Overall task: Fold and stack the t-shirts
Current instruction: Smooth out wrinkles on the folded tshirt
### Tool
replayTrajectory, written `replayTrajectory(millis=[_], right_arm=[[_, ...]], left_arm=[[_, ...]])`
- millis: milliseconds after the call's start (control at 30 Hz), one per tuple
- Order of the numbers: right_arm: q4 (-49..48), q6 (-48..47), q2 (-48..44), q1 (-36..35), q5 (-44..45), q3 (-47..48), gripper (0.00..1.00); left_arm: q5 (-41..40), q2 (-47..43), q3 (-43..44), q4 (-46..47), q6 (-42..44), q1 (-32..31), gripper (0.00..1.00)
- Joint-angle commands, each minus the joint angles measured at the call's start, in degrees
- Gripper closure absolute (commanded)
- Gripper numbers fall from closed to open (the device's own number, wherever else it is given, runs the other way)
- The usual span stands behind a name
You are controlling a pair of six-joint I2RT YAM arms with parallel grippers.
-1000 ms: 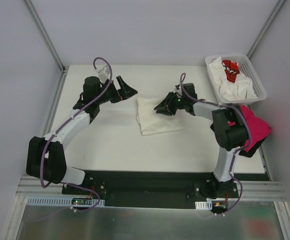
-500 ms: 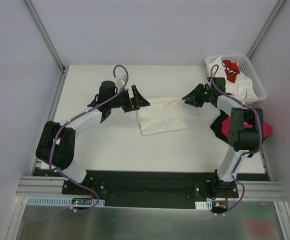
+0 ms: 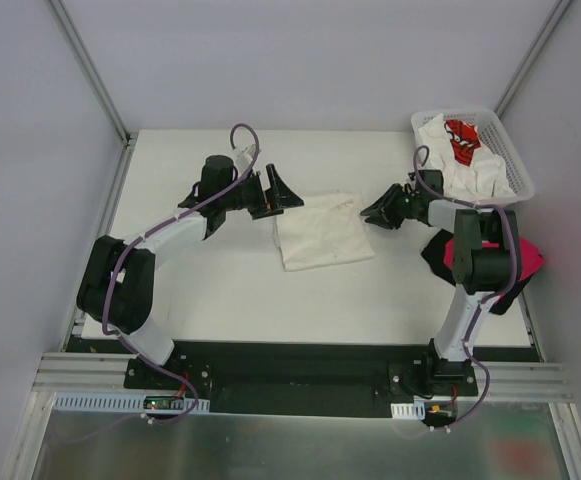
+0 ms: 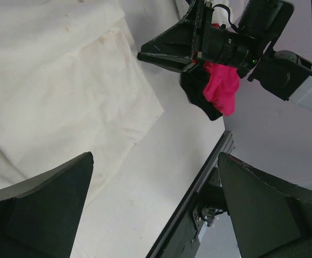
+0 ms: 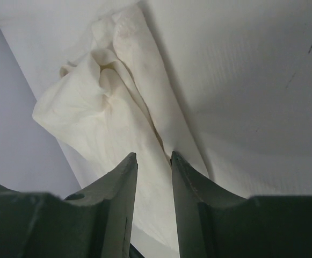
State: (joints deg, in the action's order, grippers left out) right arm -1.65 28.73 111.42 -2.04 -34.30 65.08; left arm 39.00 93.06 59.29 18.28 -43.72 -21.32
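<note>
A folded cream t-shirt (image 3: 322, 232) lies flat near the middle of the table (image 3: 220, 290), between the two tools. The left gripper (image 3: 280, 193) hangs at the shirt's far left corner with its jaws spread wide and nothing in them. In the left wrist view the cloth fills the upper left, and its near edge runs down behind the left finger. The right gripper (image 3: 370, 216) sits just beside the shirt's right edge, pointing at it, with its jaws drawn narrow. The right wrist view looks along its fingers (image 5: 121, 188) at the rumpled edge of the cloth, which lies beyond the tips. A slim gap shows between them, and no cloth can be seen pinched in it. At the far right corner a white lattice basket (image 3: 516, 155) holds crumpled white shirts (image 3: 470, 178) and a red-print shirt (image 3: 460, 140) on top. A magenta shirt (image 3: 522, 256) lies at the table's right edge beside the right arm, with a black shirt (image 3: 435, 250) touching it on the left
</note>
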Motion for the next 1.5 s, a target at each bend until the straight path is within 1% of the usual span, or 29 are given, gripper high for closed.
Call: replayTrajectory(millis=[0,233,333,633,833,967,1067,1167,1233,1300,1333,1367,1433,1467], right_arm=[[-3.36,1.32,1.43,0.2,-1.2,0.4,0.65],[-8.8,4.93,1.96,-0.85,-0.76,-2.94,0.65],[-10.38,6.25,2.23,-2.43,-0.68,-3.64,0.66],[-12.68,9.59,3.28,-11.04,0.55,-3.64,0.66],[-14.61,12.14,2.32,-17.37,1.43,-5.14,0.66],[-14.17,12.23,2.93,-24.04,2.05,-3.03,0.66],[-12.24,11.26,4.16,-25.99,1.52,-0.66,0.66],[-11.97,10.73,3.11,-24.07,1.08,-1.53,0.65],[-11.88,10.12,0.3,-22.22,0.47,-3.45,0.63],[-10.32,9.24,-2.33,-18.54,0.64,-4.87,0.61],[-9.26,7.85,-5.3,-17.13,0.82,-6.01,0.59],[-8.03,6.87,-6.81,-14.59,1.08,-6.36,0.59],[-3.9,4.16,-9.97,-11.86,1.87,-7.07,0.58],[-2.67,3.27,-13.12,-9.32,2.13,-7.85,0.58]], left_arm=[[1.51,-1.21,1.97,2.02,-0.05,0.05,0.01],[0.2,-2.0,1.53,1.93,-0.31,-0.04,0.01],[-0.42,-2.61,1.53,2.37,-0.49,-0.04,0.01],[-0.68,-3.23,2.06,2.28,-0.31,0.4,0.01],[-0.95,-3.23,1.89,2.2,-0.04,0.84,0.01],[-1.03,-3.49,1.62,2.2,0.22,1.02,0.01],[-1.03,-3.84,1.27,2.02,0.31,1.02,0.01],[-1.03,-4.9,0.66,1.93,0.57,1.02,0.01],[-0.69,-5.25,0.57,1.67,1.01,1.02,0.01],[0.45,-4.99,1.44,0.53,1.54,1.02,0.01],[1.24,-4.73,1.88,0.18,1.71,1.02,0.01],[1.95,-3.86,2.32,-0.26,1.89,1.02,0.01],[3.62,-3.15,3.55,-1.23,1.89,1.02,0.01],[4.32,-2.19,3.9,-1.58,1.98,0.84,0.01]])
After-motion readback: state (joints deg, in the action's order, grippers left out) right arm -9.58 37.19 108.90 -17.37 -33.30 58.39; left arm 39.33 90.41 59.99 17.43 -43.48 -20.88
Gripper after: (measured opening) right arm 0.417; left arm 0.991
